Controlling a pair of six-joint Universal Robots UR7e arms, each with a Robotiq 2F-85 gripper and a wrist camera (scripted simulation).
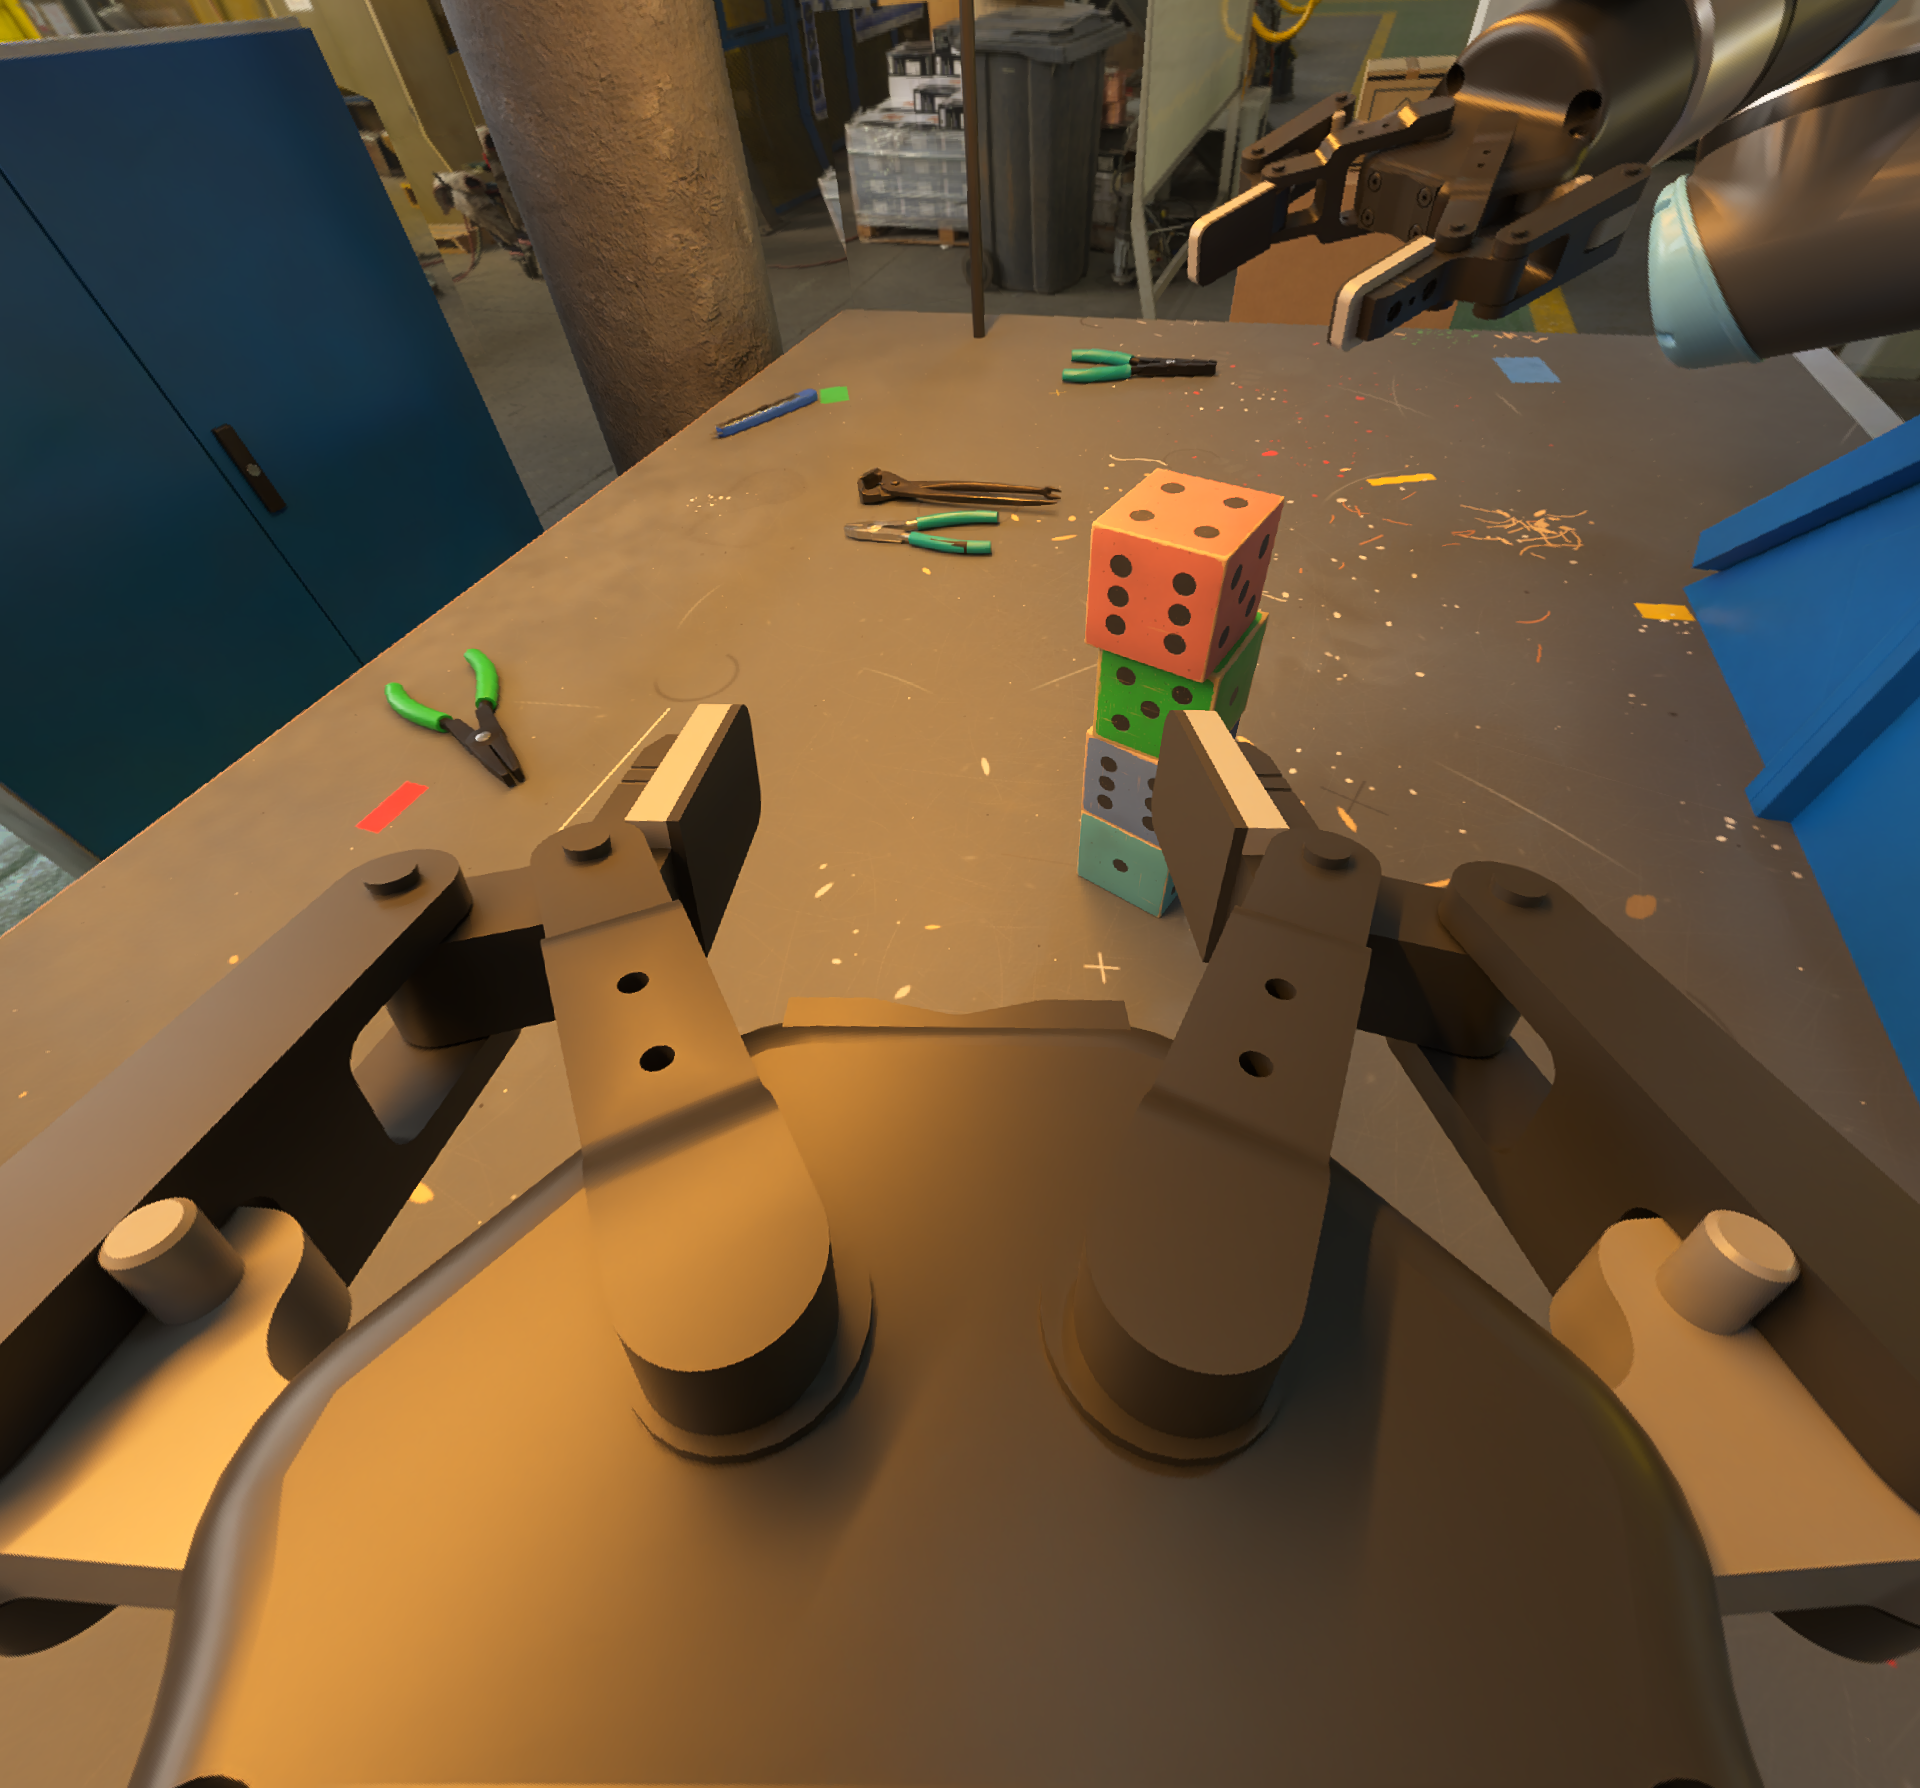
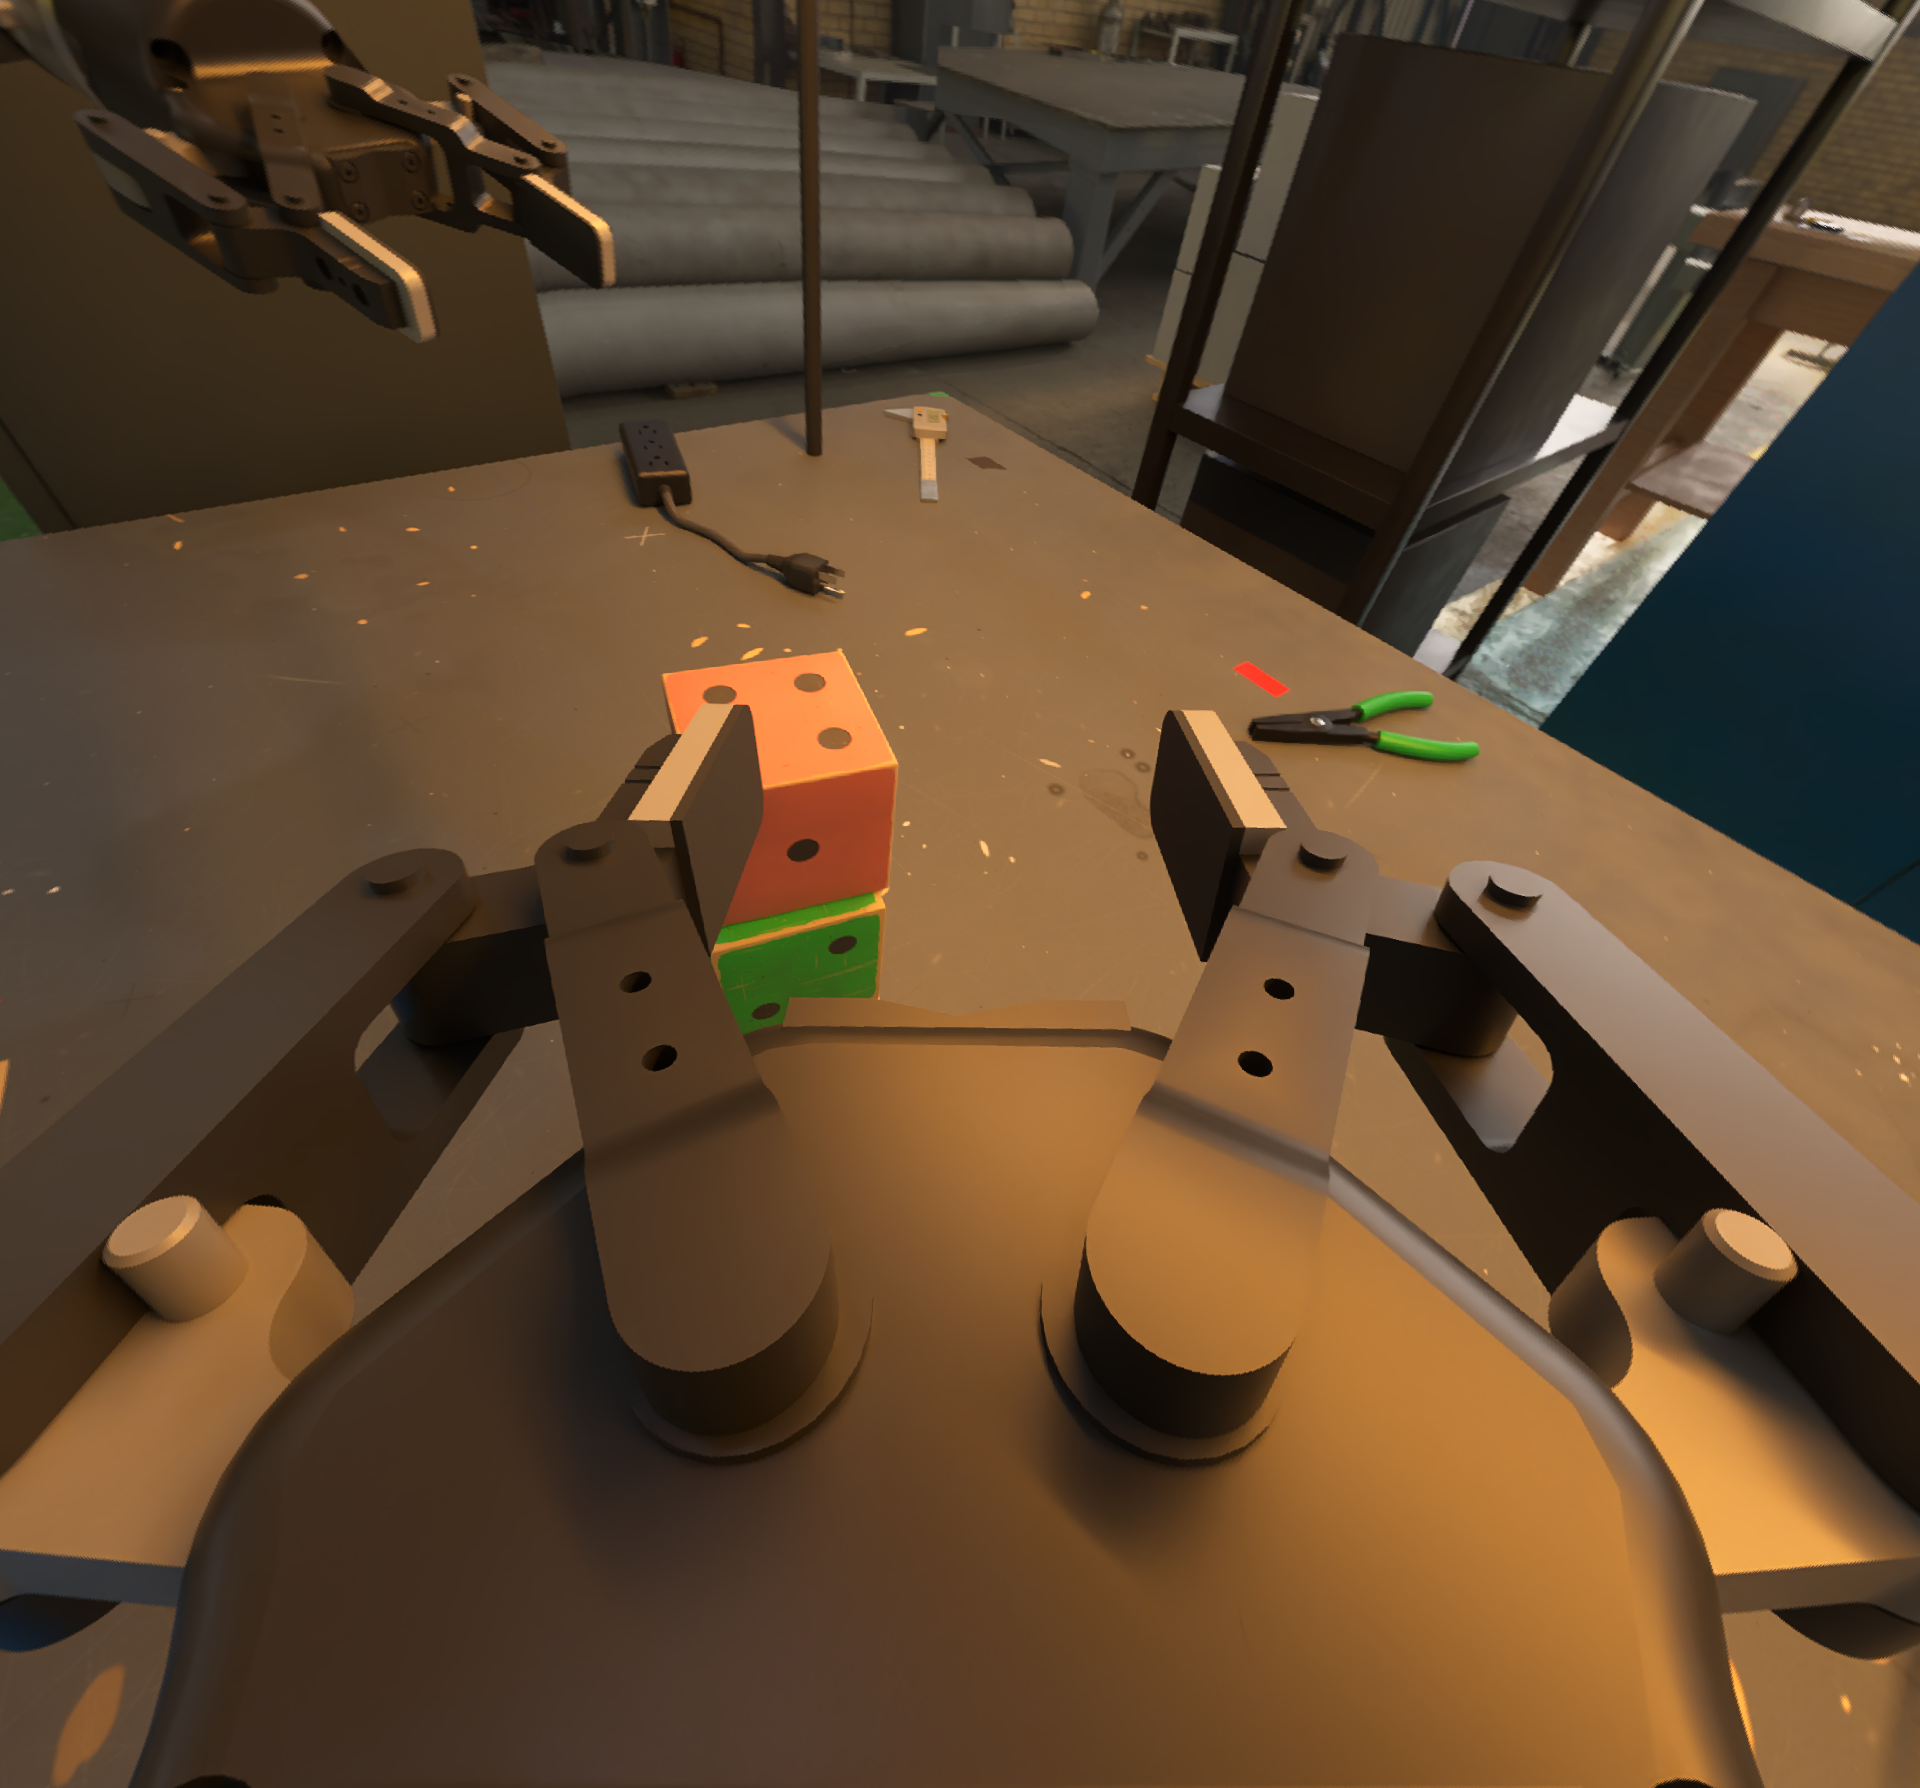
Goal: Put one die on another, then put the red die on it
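The red die tops a four-die stack on the counter; the left end effector, spread wide and empty, partly hides the grey die. The right end effector, likewise agape and empty, covers everything beneath the green die.

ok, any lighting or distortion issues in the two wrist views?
Left wrist view: warm orange light on the left tool, no wide-angle bending of the table edges, dice stack sharp, red die well lit. Right wrist view: same orange cast, red die partly behind a finger.
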